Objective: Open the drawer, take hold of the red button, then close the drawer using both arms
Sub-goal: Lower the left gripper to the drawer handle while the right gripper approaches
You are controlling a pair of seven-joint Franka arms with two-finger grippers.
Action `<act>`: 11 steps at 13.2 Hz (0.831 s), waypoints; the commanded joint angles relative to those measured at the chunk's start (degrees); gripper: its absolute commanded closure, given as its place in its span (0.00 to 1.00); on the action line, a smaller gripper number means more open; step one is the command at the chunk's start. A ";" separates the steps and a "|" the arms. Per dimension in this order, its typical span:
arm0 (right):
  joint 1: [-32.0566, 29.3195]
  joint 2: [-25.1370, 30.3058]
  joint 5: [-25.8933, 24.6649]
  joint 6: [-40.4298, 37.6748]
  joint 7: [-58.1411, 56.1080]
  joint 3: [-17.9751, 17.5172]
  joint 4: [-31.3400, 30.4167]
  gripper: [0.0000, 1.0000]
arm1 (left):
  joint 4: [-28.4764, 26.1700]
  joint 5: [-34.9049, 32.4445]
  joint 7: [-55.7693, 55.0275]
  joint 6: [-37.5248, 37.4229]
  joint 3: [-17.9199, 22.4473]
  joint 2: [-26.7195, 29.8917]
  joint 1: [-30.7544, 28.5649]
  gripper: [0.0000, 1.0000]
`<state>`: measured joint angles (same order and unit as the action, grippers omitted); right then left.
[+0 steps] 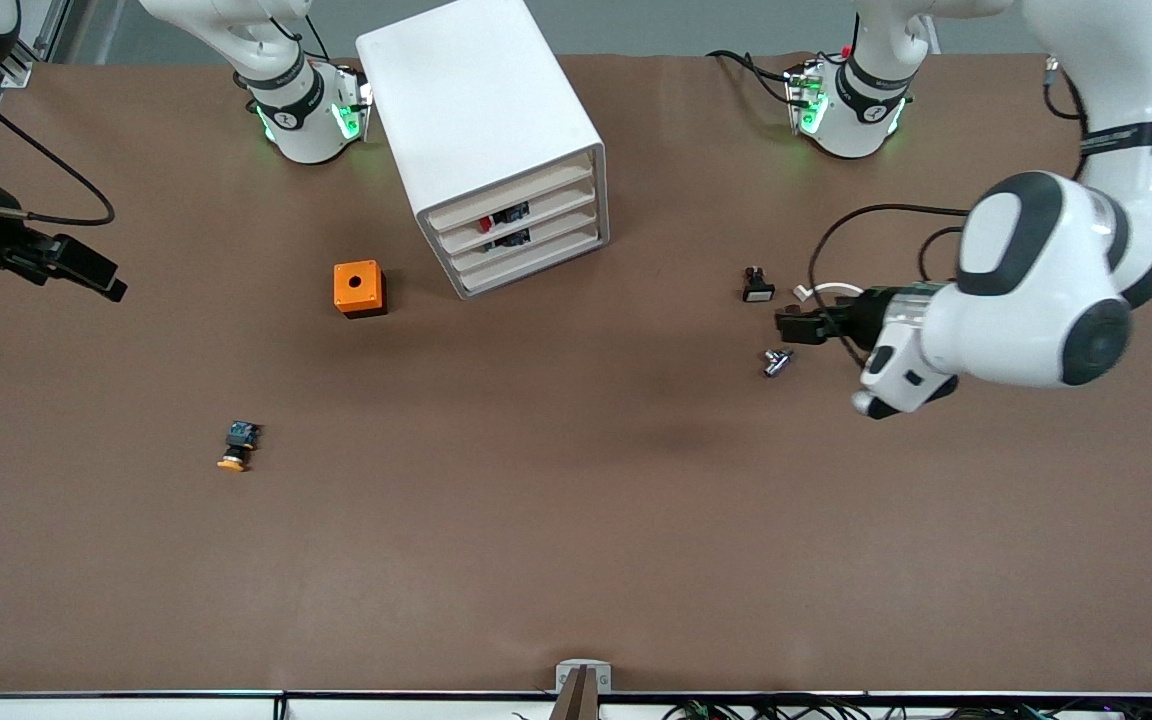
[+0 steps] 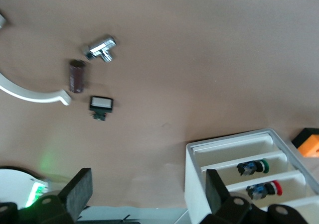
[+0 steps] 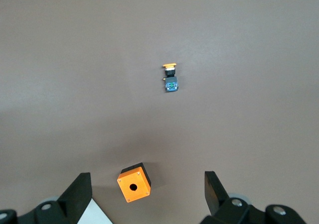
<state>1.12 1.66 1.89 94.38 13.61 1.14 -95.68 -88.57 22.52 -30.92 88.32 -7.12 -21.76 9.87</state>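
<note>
Front view shows the brown bench (image 1: pixel 576 520) with the white cabinet (image 1: pixel 481 110) between my two bases, its drawers all pushed in. My left pincer (image 1: pixel 798 325), fingers spread, hangs over the bench beside a metal fitting (image 1: pixel 777 361). My right pincer (image 1: pixel 86 268), also spread, waits at the right arm's end. The red button (image 2: pixel 264 189) lies inside the second drawer (image 2: pixel 261 184) of the cabinet.
</note>
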 commanded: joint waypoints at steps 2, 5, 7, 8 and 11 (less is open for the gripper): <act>0.81 -1.22 1.70 -0.25 2.03 0.09 0.40 0.00 | 1.65 0.24 -6.59 0.98 0.27 -3.98 3.67 0.00; 1.16 -1.93 1.80 -0.07 5.71 0.09 0.40 0.00 | 4.11 0.59 -8.19 1.07 0.27 -7.76 3.76 0.00; 1.77 -2.28 1.89 -0.07 7.82 0.09 0.40 0.00 | 4.11 0.77 -8.80 1.07 0.27 -9.52 3.76 0.00; 1.69 -2.80 1.97 -0.07 8.27 0.09 0.40 0.00 | 4.11 0.85 -10.54 0.98 0.18 -10.40 3.67 0.00; 0.37 -3.16 4.34 -0.33 8.36 0.18 0.23 0.00 | 4.20 0.33 -17.49 0.72 0.27 -10.94 4.28 0.00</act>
<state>2.44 -1.19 4.40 94.42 21.08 1.30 -95.69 -85.90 22.53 -44.58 90.08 -7.03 -32.19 13.57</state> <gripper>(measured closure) 0.000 0.000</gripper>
